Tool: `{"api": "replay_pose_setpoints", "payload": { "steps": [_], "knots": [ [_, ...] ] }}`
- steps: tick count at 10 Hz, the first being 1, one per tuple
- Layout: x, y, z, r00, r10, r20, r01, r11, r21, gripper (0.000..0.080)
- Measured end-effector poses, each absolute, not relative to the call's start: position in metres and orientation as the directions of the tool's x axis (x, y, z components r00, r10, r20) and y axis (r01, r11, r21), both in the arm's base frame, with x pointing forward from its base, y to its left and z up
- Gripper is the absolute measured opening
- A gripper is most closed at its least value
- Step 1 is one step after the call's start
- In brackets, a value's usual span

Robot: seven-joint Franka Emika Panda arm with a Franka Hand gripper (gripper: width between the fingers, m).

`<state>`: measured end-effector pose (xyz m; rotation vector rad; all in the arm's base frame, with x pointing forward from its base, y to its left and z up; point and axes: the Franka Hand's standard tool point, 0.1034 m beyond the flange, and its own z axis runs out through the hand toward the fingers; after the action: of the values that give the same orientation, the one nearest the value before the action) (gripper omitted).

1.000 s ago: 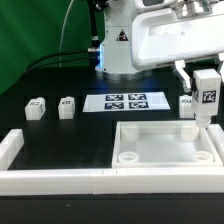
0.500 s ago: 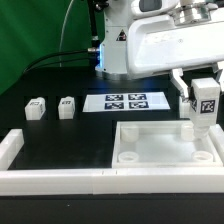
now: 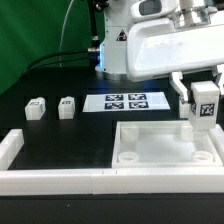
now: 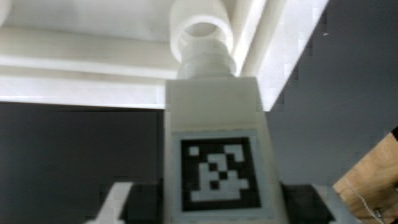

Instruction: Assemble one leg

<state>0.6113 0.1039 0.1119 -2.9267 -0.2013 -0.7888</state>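
Exterior view: the gripper (image 3: 205, 100) hangs at this view's right side, closed on a leg (image 3: 206, 112), one finger pressed to each side of it. The leg is held upright with its black-and-white tag facing the camera. It sits over the near right corner of the big white panel (image 3: 165, 138), which lies flat on the black table (image 3: 60, 135). From here I cannot tell whether the lower end of the leg touches the panel or hangs just above it. Two more legs (image 3: 36, 107) (image 3: 67, 106) lie side by side on the table at this view's left, near each other and well apart from the panel. The marker board (image 3: 126, 101) lies flat between them and the gripper, in front of the arm's base (image 3: 118, 50). A long white rail (image 3: 55, 180) runs along the near edge of the table, in front of the panel. Wrist view: the leg (image 4: 222, 115) fills the middle of the picture, its tag (image 4: 221, 175) sharp and square-on. The gripper (image 4: 215, 205) shows only as grey fingers (image 4: 121, 203) flanking the tagged end. The far end of the leg points at a round raised hole (image 4: 206, 28) on the panel (image 4: 80, 55). Contact there is too blurred to judge.
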Motion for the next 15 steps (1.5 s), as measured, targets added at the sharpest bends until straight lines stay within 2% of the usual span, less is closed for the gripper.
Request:
{"api": "replay_pose_setpoints", "payload": {
  "steps": [5,15],
  "knots": [
    [0.626,0.103,0.106,0.857,0.096,0.507,0.151,-0.986,-0.070,0.0294],
    [0.618,0.102,0.080,0.866,0.091,0.492,0.144,-0.987,-0.072,0.0294]
  ]
}}
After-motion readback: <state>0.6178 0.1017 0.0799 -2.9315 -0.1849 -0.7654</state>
